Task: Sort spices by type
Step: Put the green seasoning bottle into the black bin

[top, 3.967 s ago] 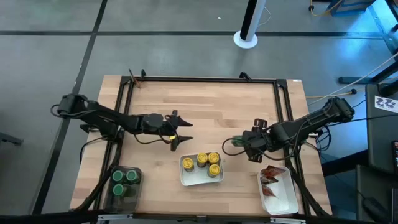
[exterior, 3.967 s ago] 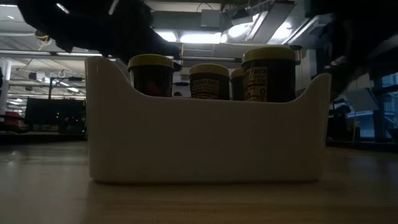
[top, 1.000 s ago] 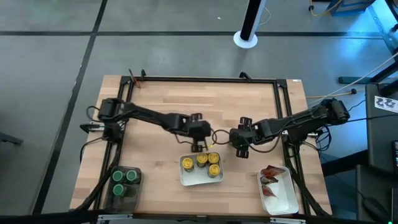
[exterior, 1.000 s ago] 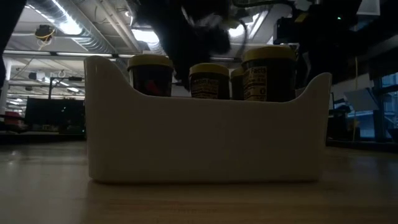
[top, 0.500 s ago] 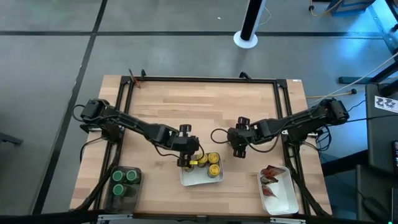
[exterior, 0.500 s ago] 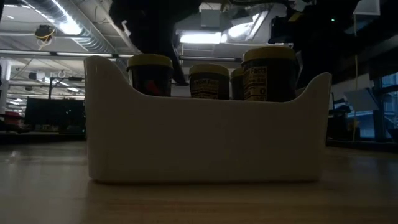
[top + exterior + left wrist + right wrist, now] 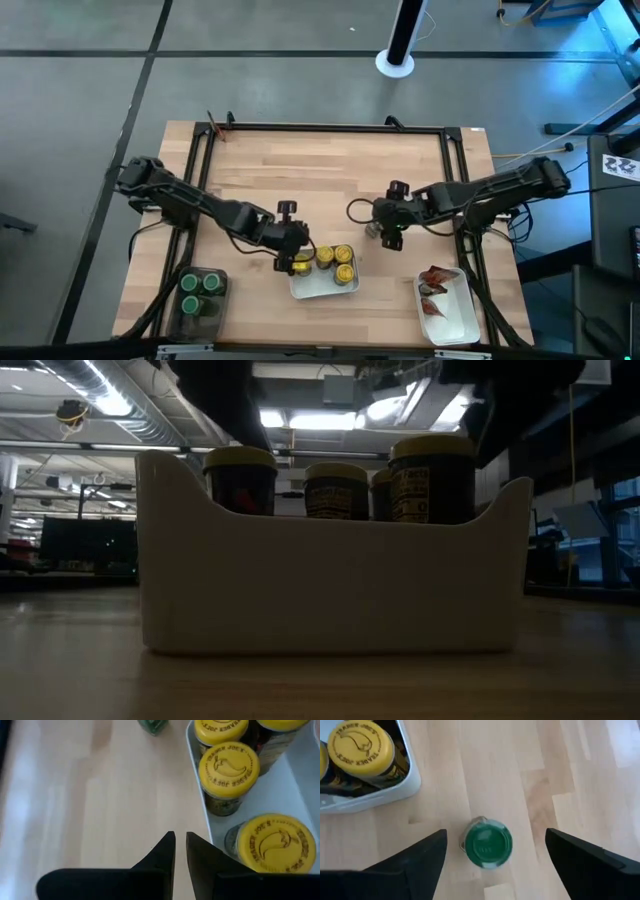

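Several yellow-capped jars (image 7: 334, 262) (image 7: 228, 765) stand upright in a white tray (image 7: 312, 288) (image 7: 330, 580) near the table's front middle. My left gripper (image 7: 291, 261) (image 7: 180, 838) hovers shut and holding nothing over the table at the tray's left rim. One green-capped jar (image 7: 373, 231) (image 7: 486, 845) stands on its base on the bare wood to the right of the tray. My right gripper (image 7: 386, 234) (image 7: 496, 837) is above it, open, with one finger on either side and clear of it.
A dark bin (image 7: 201, 312) at the front left corner holds green-capped jars (image 7: 200, 290). A second white tray (image 7: 452, 318) at the front right holds red-orange packets (image 7: 435, 281). A black frame (image 7: 320, 128) runs round the table. Bare wood lies across the far half.
My left gripper has swung from beyond the tray's far edge toward the table's near left, to the tray's left rim, closing on the way. My right gripper has moved over the green-capped jar, which stays standing on the table.
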Controlling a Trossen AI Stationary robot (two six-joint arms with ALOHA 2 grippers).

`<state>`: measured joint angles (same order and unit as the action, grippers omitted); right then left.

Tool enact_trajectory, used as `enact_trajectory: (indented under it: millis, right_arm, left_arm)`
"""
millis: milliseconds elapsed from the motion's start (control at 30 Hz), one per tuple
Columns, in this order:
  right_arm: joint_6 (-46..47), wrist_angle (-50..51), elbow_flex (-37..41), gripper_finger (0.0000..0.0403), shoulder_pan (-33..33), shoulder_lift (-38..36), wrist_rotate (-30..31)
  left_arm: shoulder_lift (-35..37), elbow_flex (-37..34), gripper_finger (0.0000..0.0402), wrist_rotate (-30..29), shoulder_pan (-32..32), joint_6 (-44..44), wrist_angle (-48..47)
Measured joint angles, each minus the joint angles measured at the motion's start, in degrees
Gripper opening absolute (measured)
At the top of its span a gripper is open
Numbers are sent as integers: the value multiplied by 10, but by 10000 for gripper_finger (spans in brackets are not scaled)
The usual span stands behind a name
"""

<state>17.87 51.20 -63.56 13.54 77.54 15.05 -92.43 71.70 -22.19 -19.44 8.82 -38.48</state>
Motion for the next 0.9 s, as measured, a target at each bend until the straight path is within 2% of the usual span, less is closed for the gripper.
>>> enact_trajectory:
  millis: [167, 400, 567, 733, 900]
  right_arm:
    - [14, -59, 80, 336, 0, -50, 27]
    - [53, -189, 196, 337, 1, -98, 3]
    - [54, -257, 239, 337, 1, -99, 7]
    - [49, -323, 275, 337, 0, -97, 8]
    - [42, -346, 288, 334, 0, -97, 20]
  left_arm:
    - [30, -6, 31, -54, -45, 17, -22]
    - [75, -80, 31, -58, -83, 72, 11]
    - [91, -131, 31, -59, -91, 106, 52]
    - [91, -153, 31, -59, -91, 122, 78]
    - [92, -156, 31, -59, -91, 121, 84]
